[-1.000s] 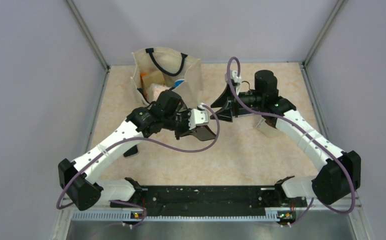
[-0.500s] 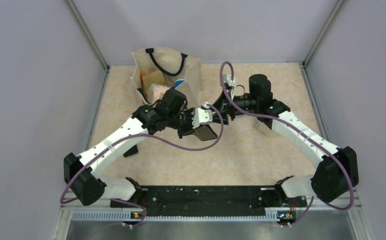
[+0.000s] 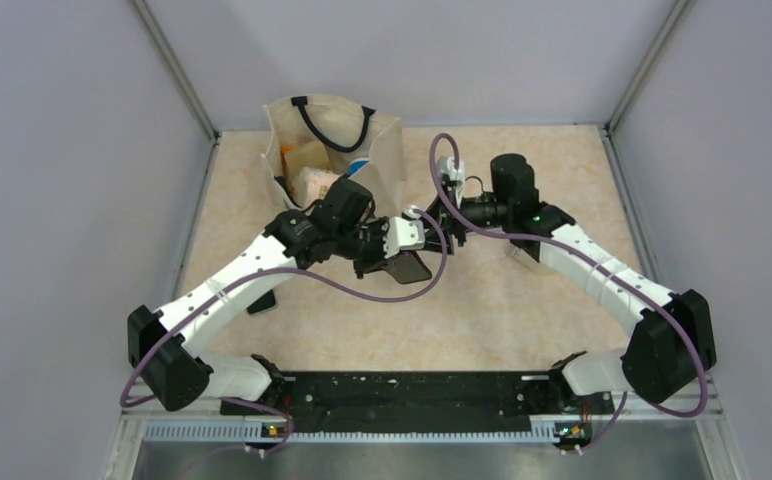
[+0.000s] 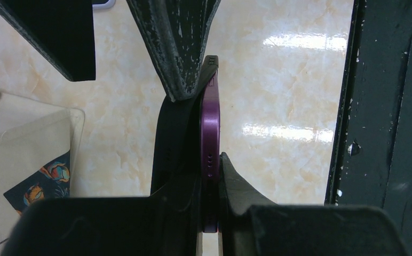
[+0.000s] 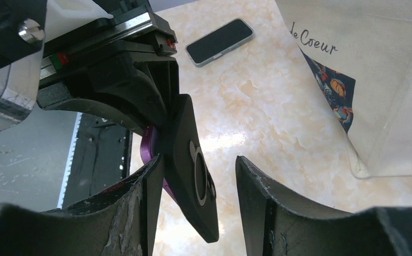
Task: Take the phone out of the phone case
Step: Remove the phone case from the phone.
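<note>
Phone [image 4: 210, 122] in case [image 4: 169, 133], long axis out from clamping left claw [image 4: 209, 170], right claw [image 5: 198, 165] open astride case.

Tote bag [image 3: 390, 160] close behind left hand [image 3: 398, 260], second phone [image 5: 220, 41] lying front left, open tabletop [image 3: 502, 310] right and front

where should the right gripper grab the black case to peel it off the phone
Probably the camera-cutout end of the black case, which sticks out past the left gripper holding the purple phone. Bring the right gripper end-on from opposite, one finger on the case's back, one where the case bows off the phone.
</note>
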### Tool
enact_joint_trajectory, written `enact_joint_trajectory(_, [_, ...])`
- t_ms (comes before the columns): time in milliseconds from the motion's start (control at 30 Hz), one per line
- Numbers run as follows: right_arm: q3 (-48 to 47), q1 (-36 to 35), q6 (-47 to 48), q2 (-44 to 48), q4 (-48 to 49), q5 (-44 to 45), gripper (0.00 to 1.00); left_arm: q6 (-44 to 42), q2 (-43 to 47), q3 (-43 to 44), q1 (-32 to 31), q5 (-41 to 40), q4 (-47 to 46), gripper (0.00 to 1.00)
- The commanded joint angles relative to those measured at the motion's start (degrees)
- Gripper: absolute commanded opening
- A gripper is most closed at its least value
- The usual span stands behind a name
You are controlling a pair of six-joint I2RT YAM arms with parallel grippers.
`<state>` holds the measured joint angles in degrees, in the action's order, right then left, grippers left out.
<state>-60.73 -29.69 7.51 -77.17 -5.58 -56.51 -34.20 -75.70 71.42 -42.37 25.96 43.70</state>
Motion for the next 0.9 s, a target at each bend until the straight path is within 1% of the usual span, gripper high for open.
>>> enact_joint_trajectory(0, [0.0, -1.3, 1.7, -0.2, 0.5, 0.8, 0.51, 0.3, 0.9, 2.1, -0.3, 2.0, -5.9, 0.00])
enact_joint_trajectory(367, [-2.1, -1.2, 2.2, 2.5, -1.3, 0.8, 0.50, -0.6, 0.2, 0.6, -0.3, 1.2, -6.1, 0.00])
enact_joint_trajectory(867, [-2.0, -1.3, 2.3, 1.9, -1.2, -0.7, 0.51, -0.4, -1.1, 1.2, -0.4, 2.2, -6.1, 0.00])
